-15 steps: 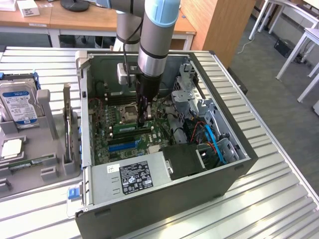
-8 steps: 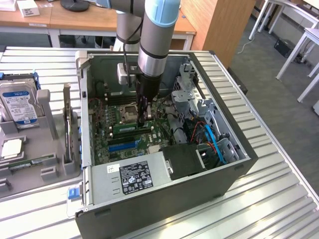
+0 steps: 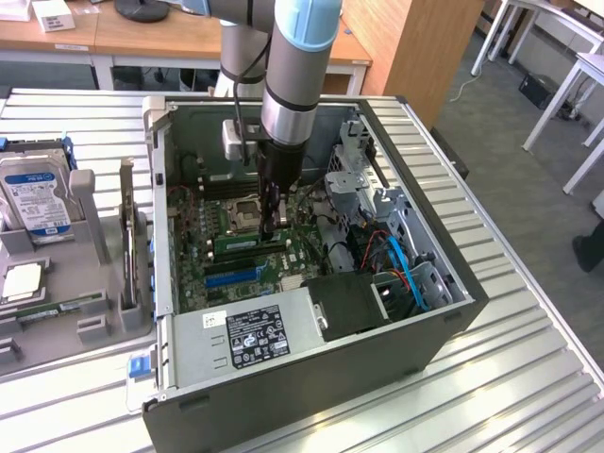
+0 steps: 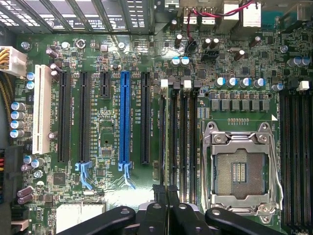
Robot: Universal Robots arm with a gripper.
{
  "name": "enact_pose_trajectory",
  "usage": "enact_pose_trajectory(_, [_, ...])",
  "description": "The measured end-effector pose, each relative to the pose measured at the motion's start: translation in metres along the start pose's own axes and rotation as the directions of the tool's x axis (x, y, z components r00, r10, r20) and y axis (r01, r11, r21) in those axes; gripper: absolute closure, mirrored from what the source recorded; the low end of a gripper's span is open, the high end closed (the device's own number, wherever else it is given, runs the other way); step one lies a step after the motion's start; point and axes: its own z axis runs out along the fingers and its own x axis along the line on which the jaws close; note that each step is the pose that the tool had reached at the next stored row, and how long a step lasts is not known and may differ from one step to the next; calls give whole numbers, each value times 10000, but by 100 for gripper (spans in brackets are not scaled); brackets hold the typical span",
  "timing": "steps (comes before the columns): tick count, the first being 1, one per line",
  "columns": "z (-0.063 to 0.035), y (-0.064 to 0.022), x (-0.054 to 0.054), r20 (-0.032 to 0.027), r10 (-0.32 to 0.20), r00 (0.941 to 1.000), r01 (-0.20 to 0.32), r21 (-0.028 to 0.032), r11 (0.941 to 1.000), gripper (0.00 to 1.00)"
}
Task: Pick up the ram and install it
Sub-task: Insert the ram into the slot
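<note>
One narrow green stick, the ram [image 3: 247,242], is standing on its long edge over the memory slots [image 4: 188,147] of the motherboard [image 4: 146,58]. It is sitting inside the open computer case [image 3: 396,368], just beside the empty CPU socket [image 4: 239,171]. The gripper [image 3: 275,225] is reaching straight down into the case, and its fingers [image 4: 157,196] are pressing almost together, apparently pinching the ram's upper edge. In the exterior view the hold is looking nearer one end than the middle. The wrist view is showing at most the stick's thin edge, so I cannot tell whether it is seated in a slot or merely resting over one. I am judging the ram to be light and stiff but fragile: a thin board that is tolerating little bending or twisting, with chips on its flat faces and contacts along the lower edge best left untouched. The flat faces near the upper edge are offering the sensible hold, fingers clamping across the thickness. An off-centre grip is risking a tilt at the slot, and the smooth faces are giving little friction against a slip.
</note>
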Motion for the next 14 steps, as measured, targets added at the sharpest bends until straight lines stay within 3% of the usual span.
enact_pose_trajectory(10, [0, -1, 0, 0, 0, 10000, 0, -1, 10000, 88])
enact_pose_trajectory(14, [-2, -10, 0, -1, 0, 10000, 0, -33, 10000, 88])
